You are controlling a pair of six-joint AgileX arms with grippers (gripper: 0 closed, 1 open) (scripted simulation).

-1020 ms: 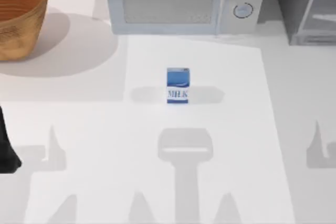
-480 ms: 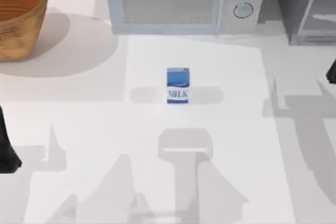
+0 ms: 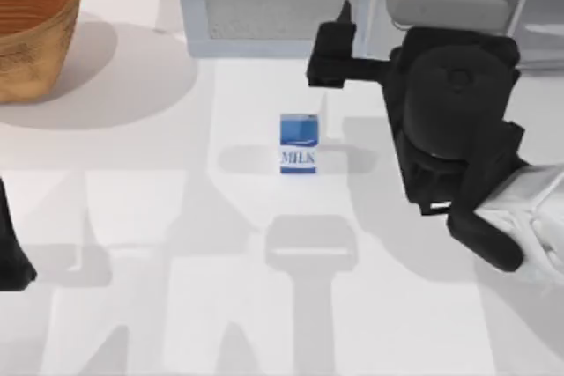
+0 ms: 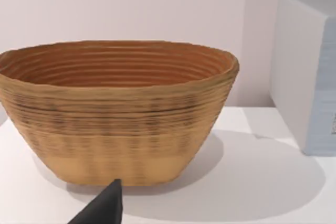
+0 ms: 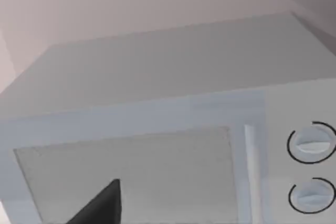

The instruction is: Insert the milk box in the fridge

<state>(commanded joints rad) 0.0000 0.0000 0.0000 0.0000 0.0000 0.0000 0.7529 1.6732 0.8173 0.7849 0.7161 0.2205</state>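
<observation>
Here the right gripper (image 3: 339,37) hovers behind the milk box (image 3: 299,143), finger state unclear.

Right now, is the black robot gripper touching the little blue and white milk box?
Apart. In the top view, the right gripper sits near the white microwave, with bare table between it and the milk box.

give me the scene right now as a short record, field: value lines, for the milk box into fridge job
milk box: upright on the table near its middle, in front of the microwave, untouched
fridge: far right corner of the table, partly hidden behind the right arm
right gripper: raised over the table above and just beyond the milk box, facing the microwave front; holds nothing
left gripper: parked at the table's left edge, facing the basket
basket: far left corner
task state: milk box not yet grasped
</observation>
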